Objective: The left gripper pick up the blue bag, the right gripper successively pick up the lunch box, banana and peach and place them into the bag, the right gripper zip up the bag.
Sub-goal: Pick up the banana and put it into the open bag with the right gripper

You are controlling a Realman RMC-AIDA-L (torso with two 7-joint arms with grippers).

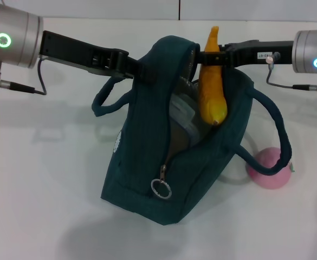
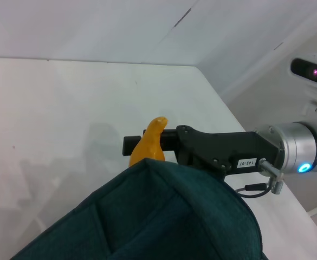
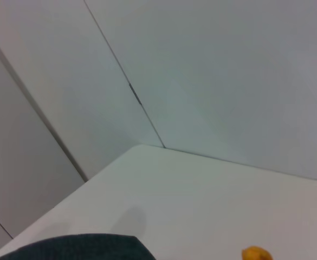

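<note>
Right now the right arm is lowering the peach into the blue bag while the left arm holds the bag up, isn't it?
Not quite. The right gripper has let go of the banana in the blue bag, not the peach. The head view shows the peach on the table beside the bag. The left gripper does hold the bag up.

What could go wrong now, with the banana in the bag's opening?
1. The banana stands upright by the open right gripper, its lower end just inside the bag; left like this, it might lean out over the rim.
2. The left gripper holds the bag by its top edge only, so a push could tip it.
3. The handle lies over the peach and may hinder the next grasp.
</note>
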